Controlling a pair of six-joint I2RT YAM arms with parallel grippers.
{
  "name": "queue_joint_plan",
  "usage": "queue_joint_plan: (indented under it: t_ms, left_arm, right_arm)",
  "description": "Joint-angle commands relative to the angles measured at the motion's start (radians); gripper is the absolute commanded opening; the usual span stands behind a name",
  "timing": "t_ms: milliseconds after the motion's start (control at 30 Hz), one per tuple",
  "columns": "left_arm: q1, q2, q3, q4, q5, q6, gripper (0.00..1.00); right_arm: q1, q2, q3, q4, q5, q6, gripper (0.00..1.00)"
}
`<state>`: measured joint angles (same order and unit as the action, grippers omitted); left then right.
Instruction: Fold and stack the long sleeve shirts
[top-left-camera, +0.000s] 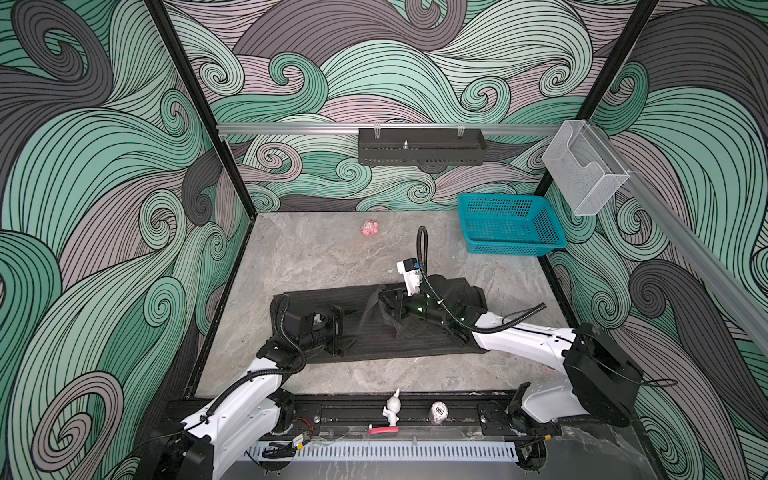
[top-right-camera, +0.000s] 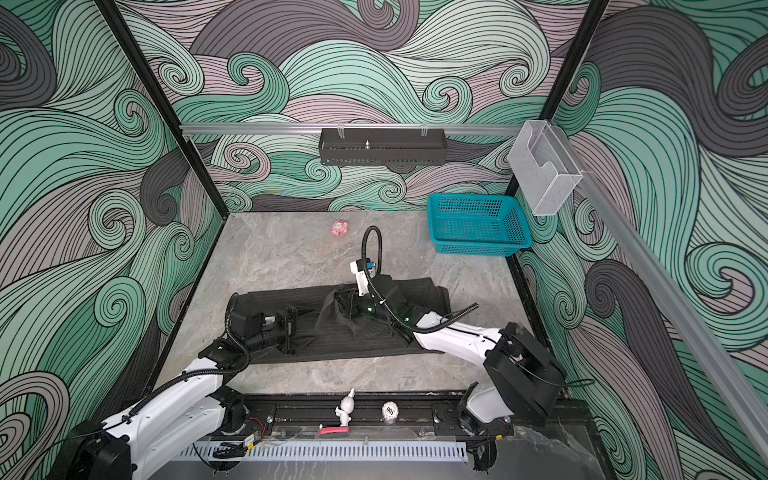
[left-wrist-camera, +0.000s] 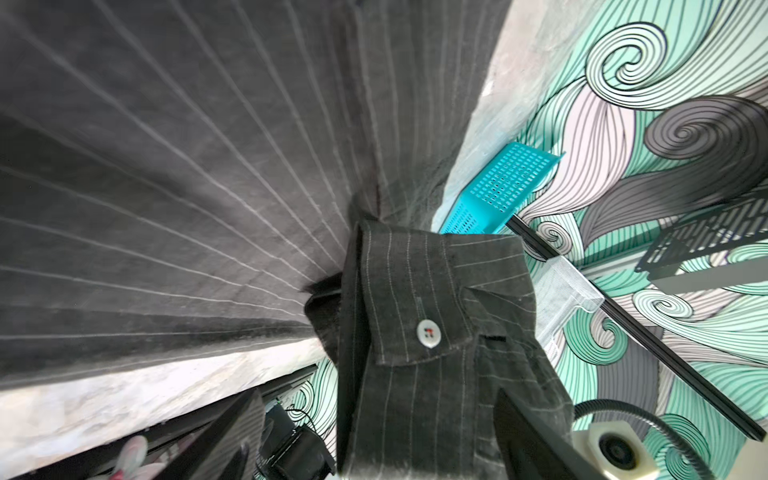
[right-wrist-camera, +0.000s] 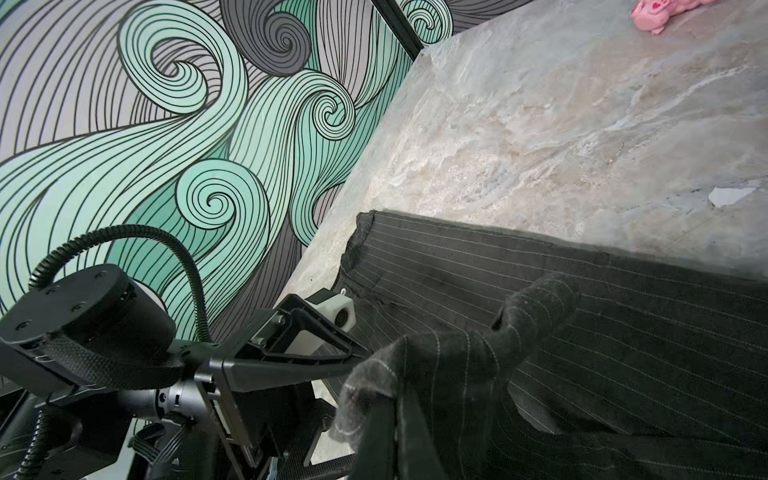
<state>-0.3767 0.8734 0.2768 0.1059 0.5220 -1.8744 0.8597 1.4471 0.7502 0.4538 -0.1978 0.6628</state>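
Note:
The long sleeve shirt (top-left-camera: 415, 338) (top-right-camera: 357, 345), dark with thin pale pinstripes, lies flattened in a long band across the middle of the table. My right gripper (top-left-camera: 384, 308) (top-right-camera: 338, 306) hovers over its centre, shut on a bunch of sleeve cloth (right-wrist-camera: 436, 374) lifted off the band. The buttoned cuff (left-wrist-camera: 428, 332) hangs from that grip. My left gripper (top-left-camera: 348, 328) (top-right-camera: 305, 327) is low over the shirt's left part. It is open and points at the hanging cuff. In the left wrist view the cuff stands between the wide fingers (left-wrist-camera: 528, 436) without being pinched.
A teal mesh basket (top-left-camera: 511, 224) stands at the table's back right corner. A small pink toy (top-left-camera: 370, 227) lies near the back edge. A black tray (top-left-camera: 419, 147) and a clear box (top-left-camera: 582, 166) hang on the wall rails. A white figurine (top-left-camera: 392, 409) stands on the front rail.

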Motion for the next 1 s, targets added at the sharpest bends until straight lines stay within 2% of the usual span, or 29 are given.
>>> queue_joint_plan:
  t_ms: [0, 467, 567, 667, 733, 833, 967]
  left_arm:
    - [-0.007, 0.039, 0.050, 0.087, -0.015, -0.047, 0.88]
    - [-0.007, 0.119, 0.106, 0.211, -0.047, -0.135, 0.80]
    - [-0.007, 0.121, 0.114, 0.226, -0.061, -0.145, 0.74]
    - [-0.007, 0.128, 0.111, 0.248, -0.065, -0.152, 0.63]
    - [-0.007, 0.130, 0.107, 0.259, -0.068, -0.153, 0.50]
    - [-0.006, 0.129, 0.103, 0.254, -0.075, -0.149, 0.23]
    - [0.001, 0.130, 0.099, 0.248, -0.082, -0.144, 0.04]
  right_arm:
    - [-0.004, -0.007, -0.012, 0.121, 0.024, 0.033, 0.00]
    - [-0.004, 0.004, -0.056, 0.266, 0.034, 0.064, 0.00]
    - [-0.004, 0.018, -0.072, 0.308, 0.036, 0.087, 0.00]
    - [-0.004, 0.022, -0.081, 0.326, 0.034, 0.096, 0.00]
    - [-0.003, 0.016, -0.088, 0.324, 0.035, 0.091, 0.00]
    - [-0.003, -0.001, -0.102, 0.327, 0.035, 0.083, 0.00]
    - [-0.002, -0.029, -0.120, 0.327, 0.024, 0.070, 0.00]
